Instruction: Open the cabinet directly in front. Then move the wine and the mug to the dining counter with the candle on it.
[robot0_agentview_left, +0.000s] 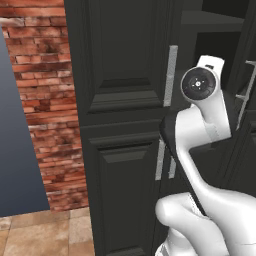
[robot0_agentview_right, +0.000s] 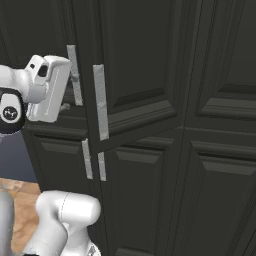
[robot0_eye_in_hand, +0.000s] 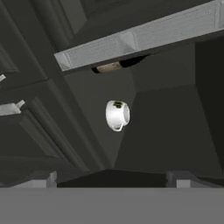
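The tall black cabinet (robot0_agentview_left: 125, 60) stands right in front of me. Its upper right door (robot0_agentview_right: 145, 65) hangs partly open, with a silver bar handle (robot0_agentview_right: 100, 102). Through the gap, the hand view looks into the dark compartment. The white mug (robot0_eye_in_hand: 117, 115) sits there, well ahead of my open gripper (robot0_eye_in_hand: 111, 179), which has nothing between its fingers. The wine (robot0_eye_in_hand: 108, 67) shows its pale label and dark ends, the upper edge hidden behind the bar handle (robot0_eye_in_hand: 140, 37). My hand (robot0_agentview_right: 50, 90) hovers by the door's edge. The dining counter and the candle are out of view.
The upper left door's handle (robot0_agentview_left: 171, 75) and the shut lower doors (robot0_agentview_right: 150, 200) flank the arm. A red brick wall (robot0_agentview_left: 45, 100) and a tiled floor (robot0_agentview_left: 45, 230) lie to the left. The open door's edge is close to my wrist.
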